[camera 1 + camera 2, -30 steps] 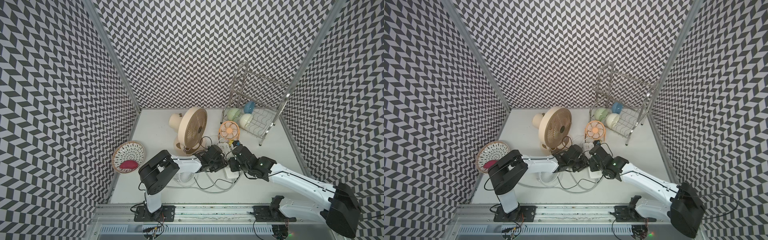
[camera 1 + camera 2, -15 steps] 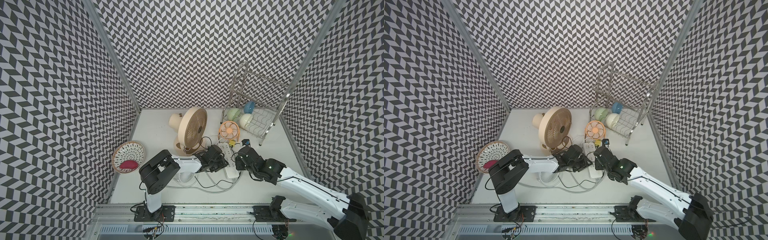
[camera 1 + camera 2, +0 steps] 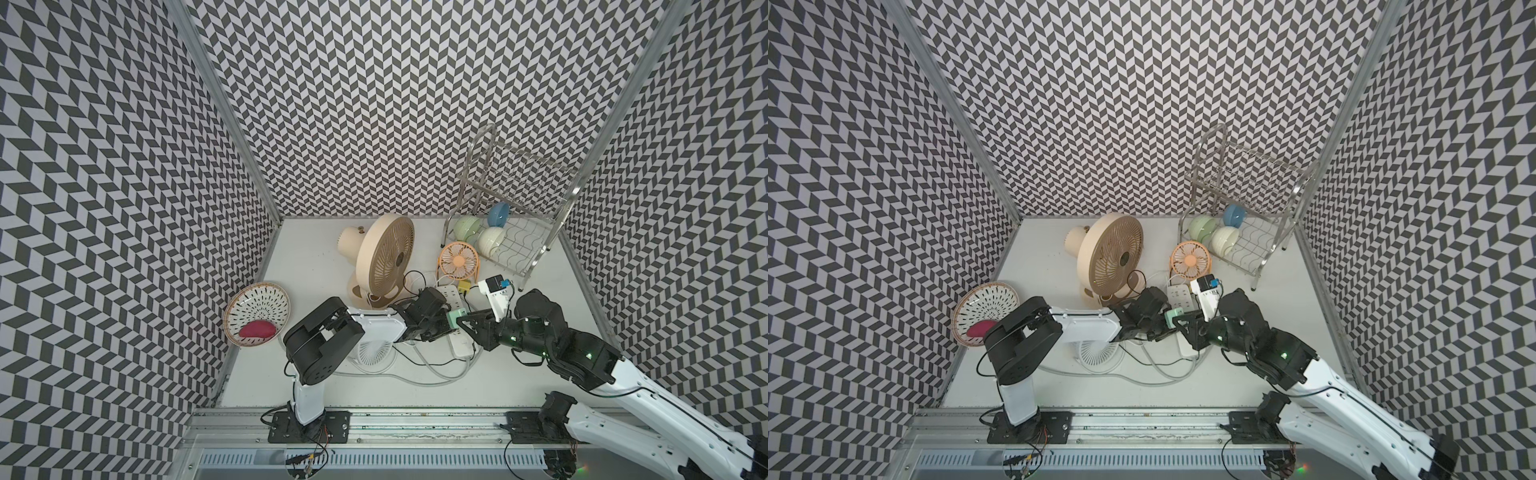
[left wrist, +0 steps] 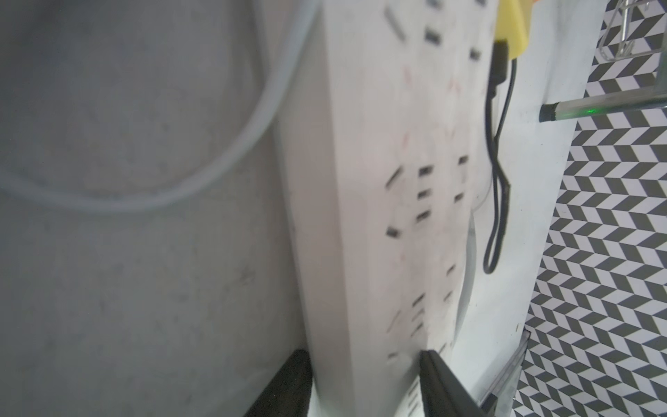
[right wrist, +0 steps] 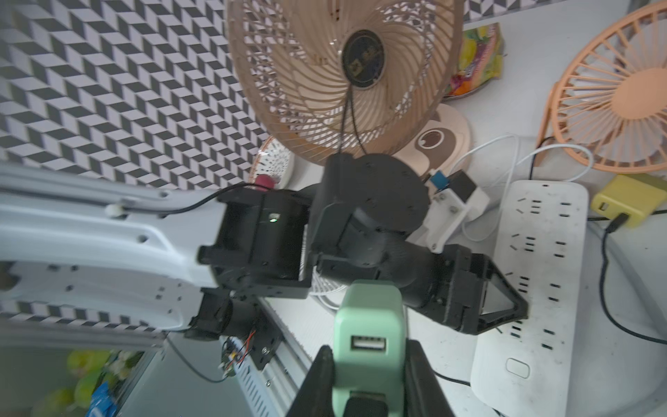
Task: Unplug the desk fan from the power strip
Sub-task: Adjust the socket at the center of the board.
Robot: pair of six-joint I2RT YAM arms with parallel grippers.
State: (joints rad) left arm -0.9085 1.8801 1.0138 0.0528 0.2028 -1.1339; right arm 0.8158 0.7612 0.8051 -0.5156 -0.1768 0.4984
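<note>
1. Over the table (image 3: 316, 266), in both top views: the power strip (image 3: 462, 350) lies flat mid-table, one end by the orange fan (image 3: 459, 261). Both arms meet above it. The right gripper (image 3: 462, 325) grips a mint plug (image 3: 451, 318) held well above the strip, and the left gripper (image 3: 441, 330) sits low at the strip's side. Judged: the pull-out looks done. Which fan the plug feeds, cannot tell
2. Left wrist: two black fingers (image 4: 285, 386) flank the strip, one at each long edge. Whether they press it or stand just off it, cannot tell. The strip is hard, smooth white plastic, scuffed, with faint pink marks between the socket slots. A thick white cord (image 4: 151, 204) curves on the table alongside. A yellow adapter (image 4: 510, 29) with a black lead (image 4: 490, 119) sits at the far end
3. Right wrist: the pincer is clenched on the plug, a rounded matte box with its USB port facing the camera. No socket lies behind it; the strip is below it. The beige fan (image 5: 306, 72) stands upright, its grille made of thin curved ribs
4. Next, as I judge: carry the plug clear of the loose leads and set it on bare table. The left should hold the strip steady until then
</note>
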